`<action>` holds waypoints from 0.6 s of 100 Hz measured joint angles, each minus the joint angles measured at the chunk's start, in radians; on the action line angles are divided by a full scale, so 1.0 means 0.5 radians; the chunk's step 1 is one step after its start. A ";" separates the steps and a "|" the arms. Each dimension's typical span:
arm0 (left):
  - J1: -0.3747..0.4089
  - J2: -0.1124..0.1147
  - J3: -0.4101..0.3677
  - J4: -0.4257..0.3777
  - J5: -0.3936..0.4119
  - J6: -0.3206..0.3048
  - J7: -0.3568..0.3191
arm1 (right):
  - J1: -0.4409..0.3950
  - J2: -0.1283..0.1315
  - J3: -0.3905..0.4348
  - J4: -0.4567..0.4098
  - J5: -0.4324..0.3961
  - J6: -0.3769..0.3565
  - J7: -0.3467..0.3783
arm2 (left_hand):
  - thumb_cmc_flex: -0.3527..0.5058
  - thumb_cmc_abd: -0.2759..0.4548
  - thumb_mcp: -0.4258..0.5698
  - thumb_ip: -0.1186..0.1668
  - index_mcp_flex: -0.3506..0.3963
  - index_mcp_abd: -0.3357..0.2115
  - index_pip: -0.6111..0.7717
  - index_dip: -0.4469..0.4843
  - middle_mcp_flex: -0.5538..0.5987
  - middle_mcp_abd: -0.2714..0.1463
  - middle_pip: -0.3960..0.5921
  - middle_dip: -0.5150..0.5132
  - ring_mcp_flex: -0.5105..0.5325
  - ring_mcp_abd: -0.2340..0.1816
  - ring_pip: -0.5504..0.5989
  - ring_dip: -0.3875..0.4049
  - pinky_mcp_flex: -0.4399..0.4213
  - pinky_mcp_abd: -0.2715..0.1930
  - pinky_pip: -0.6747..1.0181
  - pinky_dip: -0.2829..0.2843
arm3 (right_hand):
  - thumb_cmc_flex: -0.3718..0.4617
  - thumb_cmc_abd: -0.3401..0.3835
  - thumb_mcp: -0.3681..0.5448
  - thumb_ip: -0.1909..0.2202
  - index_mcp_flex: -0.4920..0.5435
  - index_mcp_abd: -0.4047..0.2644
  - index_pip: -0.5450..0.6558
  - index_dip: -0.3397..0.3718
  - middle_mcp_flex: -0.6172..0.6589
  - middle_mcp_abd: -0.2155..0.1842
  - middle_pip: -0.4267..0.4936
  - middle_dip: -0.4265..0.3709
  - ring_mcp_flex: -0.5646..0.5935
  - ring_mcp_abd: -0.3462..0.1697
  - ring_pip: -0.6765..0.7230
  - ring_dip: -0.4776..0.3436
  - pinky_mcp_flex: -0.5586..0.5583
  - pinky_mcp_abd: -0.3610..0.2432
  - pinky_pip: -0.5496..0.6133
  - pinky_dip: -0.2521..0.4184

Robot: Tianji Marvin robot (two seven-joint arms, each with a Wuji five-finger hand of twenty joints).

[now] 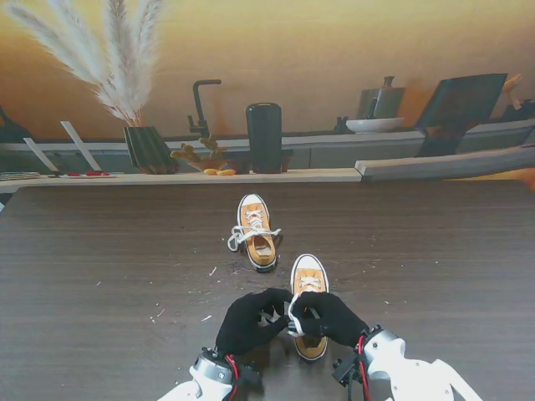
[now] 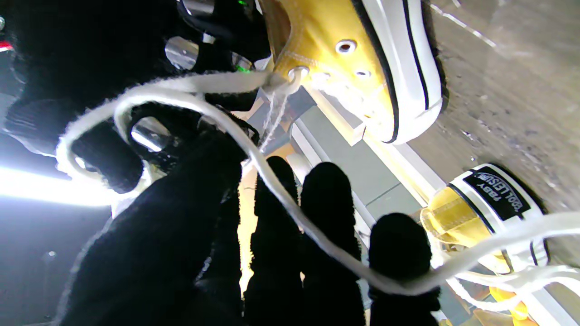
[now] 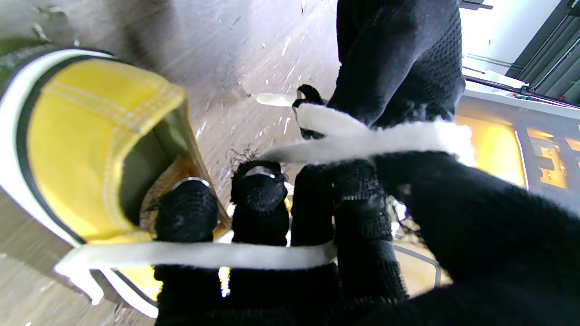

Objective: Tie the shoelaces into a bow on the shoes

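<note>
Step in hand: judged to be forming or crossing the lace loops over the near shoe (image 1: 309, 284); no finished bow shows on it
Left hand (image 1: 249, 321): closed on the white lace (image 2: 272, 185), which curls in a loop round the thumb side and runs across the fingertips (image 2: 398, 244) in the left wrist view
Right hand (image 1: 328, 317): part open, with the lace running through it; one strand lies across the fingers (image 3: 253, 199), a second is pinched farther out against the left glove in the right wrist view
How to do it well: keep both strands taut from the top eyelet (image 2: 297, 72) so the loop does not collapse; hold the loop pinched while the other strand passes round it; pull outward evenly, since a one-sided tug would likely drag the light shoe across the table (image 1: 100, 276)
Risk: lace looks fuzzy and could snag on the knit gloves
Near shoe position: on the table just in front of the robot, toe pointing away, middle part hidden under the two hands, which touch each other over it
Near shoe look: yellow canvas, white rubber toe cap and sole with a dark stripe, metal eyelets
Far shoe (image 1: 256, 232): same make, farther from the robot and slightly left, apart from the near one; its laces (image 1: 241, 237) spill over the left side, possibly a loose bow, too small to tell
</note>
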 measured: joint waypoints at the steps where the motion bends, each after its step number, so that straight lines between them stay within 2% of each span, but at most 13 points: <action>1: -0.001 0.000 0.000 0.001 0.000 -0.001 0.001 | 0.000 0.000 0.000 0.000 0.001 0.000 0.001 | 0.001 0.000 0.000 0.000 0.006 0.000 0.006 -0.003 0.000 0.000 0.000 0.000 0.000 0.000 0.000 0.000 0.000 0.000 0.000 0.000 | 0.000 0.000 0.000 0.000 0.000 0.001 0.003 0.000 0.000 0.000 0.000 0.000 0.000 0.000 0.000 0.000 0.000 0.000 0.000 0.000; 15: -0.008 -0.001 0.004 0.006 -0.005 -0.013 0.006 | 0.006 0.003 -0.001 0.001 0.011 0.000 0.004 | 0.018 0.004 -0.001 -0.001 0.032 0.000 0.027 -0.029 0.002 0.000 0.000 0.000 0.000 0.000 0.000 0.000 0.000 0.000 0.000 0.002 | 0.000 0.000 0.000 0.000 0.009 0.002 0.021 0.000 0.000 0.000 0.000 0.000 0.000 0.000 0.000 0.000 0.000 0.000 0.000 0.000; 16: -0.008 -0.001 0.004 0.006 -0.006 -0.015 0.006 | 0.006 0.003 -0.001 0.001 0.011 0.000 0.004 | 0.024 0.012 -0.001 -0.001 0.039 0.000 0.030 -0.029 0.002 0.000 0.003 0.000 0.000 0.000 0.000 0.000 0.000 0.000 0.000 0.002 | 0.000 0.000 0.000 0.000 0.016 0.002 0.021 0.000 0.000 0.000 0.000 0.000 0.000 0.000 0.000 0.000 0.000 0.000 0.000 0.000; 17: -0.008 -0.001 0.004 0.006 -0.007 -0.016 0.006 | 0.006 0.003 -0.001 0.001 0.011 0.000 0.004 | 0.029 0.028 -0.001 0.024 0.053 0.000 0.032 -0.031 0.005 0.000 0.005 0.000 0.001 0.000 0.000 0.000 0.000 0.000 0.000 0.003 | 0.000 -0.001 0.000 0.000 0.021 0.004 0.025 0.000 0.000 0.000 0.000 0.000 0.000 0.000 0.000 0.000 0.000 0.000 0.000 0.000; 20: -0.009 -0.002 0.004 0.006 -0.009 -0.021 0.006 | 0.007 0.004 -0.003 0.001 0.011 0.000 0.005 | 0.041 0.119 -0.013 0.032 0.055 0.001 0.092 -0.025 0.009 0.000 0.009 0.000 0.001 0.000 0.000 0.000 0.000 0.000 0.000 0.004 | 0.000 -0.002 0.000 0.000 0.023 0.004 0.020 0.000 0.000 0.000 0.000 0.000 0.000 0.000 0.000 0.000 0.000 0.000 0.000 0.000; 26: -0.011 -0.004 0.002 0.008 -0.013 -0.031 0.008 | 0.006 0.005 -0.010 0.002 0.011 0.000 0.009 | 0.041 0.141 -0.016 0.036 0.079 0.020 0.180 0.004 0.010 0.000 0.030 -0.001 0.001 0.000 0.000 0.000 0.000 0.001 0.000 0.004 | 0.000 -0.002 0.000 0.000 0.024 0.004 0.011 0.000 0.000 0.000 0.000 0.000 0.000 0.000 0.000 0.000 0.000 0.000 0.000 0.000; 34: -0.012 -0.008 -0.001 0.011 -0.014 -0.045 0.011 | 0.006 0.005 -0.015 0.003 0.011 0.001 0.011 | 0.041 0.134 0.023 0.045 0.079 0.028 0.218 0.097 0.011 0.000 0.036 -0.017 0.001 0.000 0.000 0.000 0.000 0.001 0.000 0.005 | 0.000 0.000 0.000 0.000 0.024 -0.003 0.007 0.000 0.000 0.000 0.000 0.000 0.000 0.000 0.000 0.000 0.000 0.000 0.000 0.000; 43: -0.009 -0.009 -0.011 0.011 -0.019 -0.065 -0.004 | 0.005 0.003 -0.018 0.003 0.011 0.002 0.009 | -0.026 0.116 0.163 0.054 0.072 0.029 0.214 0.242 0.013 0.000 0.036 -0.017 0.001 0.014 0.000 0.000 0.000 0.001 0.000 0.007 | 0.000 0.002 -0.021 0.000 0.024 -0.021 -0.006 0.000 0.000 0.000 -0.001 0.000 0.000 0.001 0.000 0.000 0.000 0.000 0.000 0.000; 57: -0.001 -0.009 -0.023 0.005 -0.020 -0.079 -0.033 | 0.003 0.002 -0.022 0.001 0.011 0.002 0.008 | -0.144 0.102 0.400 0.069 -0.034 0.029 0.271 0.514 0.017 0.001 -0.026 0.055 0.001 0.026 0.000 0.002 -0.012 0.001 -0.024 0.015 | 0.000 0.005 -0.021 0.000 0.026 -0.038 -0.024 0.000 0.000 0.000 -0.001 0.000 0.000 0.002 -0.001 0.000 0.000 0.000 0.000 0.000; 58: -0.001 -0.009 -0.023 0.004 -0.021 -0.080 -0.035 | 0.003 0.002 -0.023 0.001 0.011 0.002 0.008 | -0.163 0.102 0.418 0.091 -0.048 0.029 0.281 0.539 0.017 0.001 -0.029 0.057 0.001 0.028 0.000 0.004 -0.025 0.002 -0.024 0.016 | 0.000 0.005 -0.021 0.000 0.027 -0.040 -0.025 0.000 0.000 0.000 -0.001 0.000 0.000 0.002 -0.001 0.000 0.000 0.000 0.000 0.000; 60: 0.000 -0.008 -0.023 0.004 -0.021 -0.082 -0.039 | 0.002 0.002 -0.023 0.001 0.011 0.001 0.008 | -0.165 0.101 0.443 0.089 -0.054 0.029 0.282 0.564 0.017 0.001 -0.044 0.060 0.001 0.028 0.000 0.007 -0.027 0.002 -0.027 0.021 | 0.000 0.005 -0.021 0.000 0.029 -0.040 -0.028 0.000 0.000 0.000 -0.001 0.000 0.000 0.002 -0.001 0.000 0.000 0.000 0.000 0.000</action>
